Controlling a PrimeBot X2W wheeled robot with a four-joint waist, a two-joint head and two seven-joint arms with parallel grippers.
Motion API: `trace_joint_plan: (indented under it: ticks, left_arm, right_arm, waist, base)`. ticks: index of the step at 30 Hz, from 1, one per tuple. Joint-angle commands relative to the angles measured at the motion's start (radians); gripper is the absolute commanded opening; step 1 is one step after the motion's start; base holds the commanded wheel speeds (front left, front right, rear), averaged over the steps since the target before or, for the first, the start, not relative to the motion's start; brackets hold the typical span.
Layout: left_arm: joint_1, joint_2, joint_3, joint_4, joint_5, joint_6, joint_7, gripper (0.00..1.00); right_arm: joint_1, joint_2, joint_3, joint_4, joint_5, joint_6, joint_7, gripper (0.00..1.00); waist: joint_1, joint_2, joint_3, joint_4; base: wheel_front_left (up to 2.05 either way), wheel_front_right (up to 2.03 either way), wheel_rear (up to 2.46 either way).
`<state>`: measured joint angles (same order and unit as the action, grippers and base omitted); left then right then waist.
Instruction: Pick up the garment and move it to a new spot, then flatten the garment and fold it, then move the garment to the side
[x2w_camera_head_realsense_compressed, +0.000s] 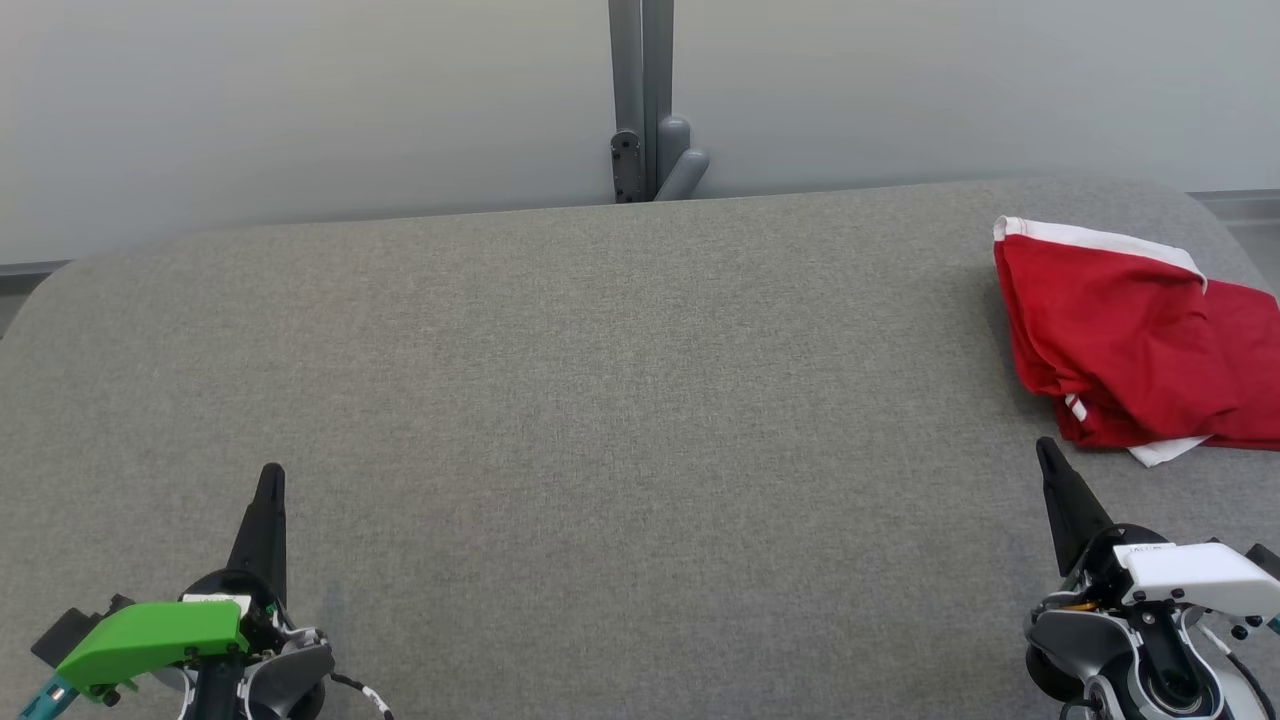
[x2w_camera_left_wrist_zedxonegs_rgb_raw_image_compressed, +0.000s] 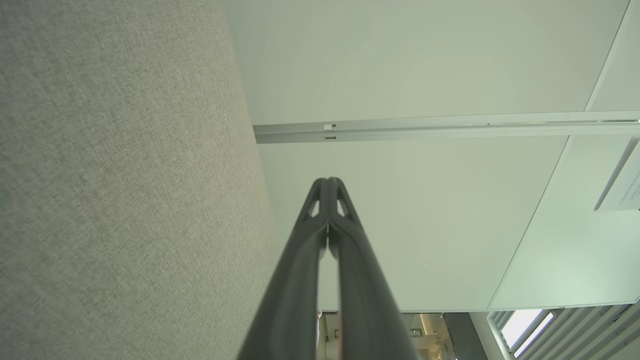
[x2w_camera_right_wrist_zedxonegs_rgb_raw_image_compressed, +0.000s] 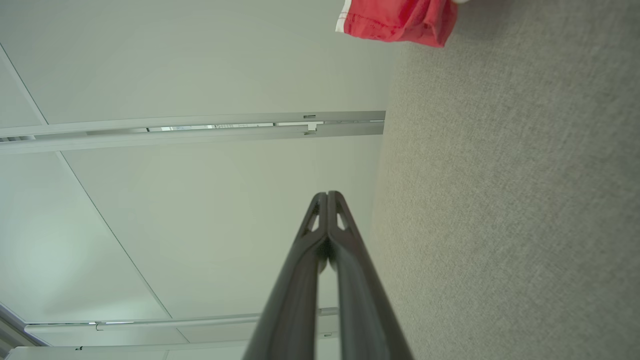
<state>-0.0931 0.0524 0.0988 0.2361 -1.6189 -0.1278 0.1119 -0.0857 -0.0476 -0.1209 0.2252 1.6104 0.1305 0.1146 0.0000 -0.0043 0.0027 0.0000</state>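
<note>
A wide table (x2w_camera_head_realsense_compressed: 600, 400) covered in grey fabric is seen before pale wall panels (x2w_camera_head_realsense_compressed: 300, 100) joined by a grey post (x2w_camera_head_realsense_compressed: 640, 100). The left gripper (x2w_camera_head_realsense_compressed: 271, 478) and the right gripper (x2w_camera_head_realsense_compressed: 1046, 450) are held low at the near corners, fingers pressed together on nothing, pointed toward the wall. The red garment (x2w_camera_head_realsense_compressed: 1120, 340) is laid folded at the right edge, just beyond the right gripper, its white-trimmed edge turned to the wall; its long axis cannot be told.
</note>
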Motion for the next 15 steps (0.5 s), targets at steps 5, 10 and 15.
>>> trace_joint_plan:
  ticks: [5,10,15]
  left_arm:
    - [-0.015,0.001,0.005,0.000,0.004,-0.005,0.000,0.00]
    - [-0.015,0.001,0.006,0.000,0.004,-0.005,0.000,0.00]
    - [-0.015,0.001,0.006,0.000,0.004,-0.005,0.001,0.00]
  right_arm:
    - [-0.004,-0.005,-0.002,-0.003,0.008,0.000,0.005,0.00]
    - [-0.004,-0.005,-0.002,-0.003,0.008,0.000,0.005,0.00]
    - [-0.004,-0.005,-0.002,-0.003,0.008,0.000,0.005,0.00]
  waist:
    - [0.0000,0.0043,0.000,0.000]
    - [0.0000,0.0043,0.000,0.000]
    - [0.0000,0.0043,0.000,0.000]
  base:
    - [0.00,0.00,0.00]
    - [0.00,0.00,0.00]
    - [0.00,0.00,0.00]
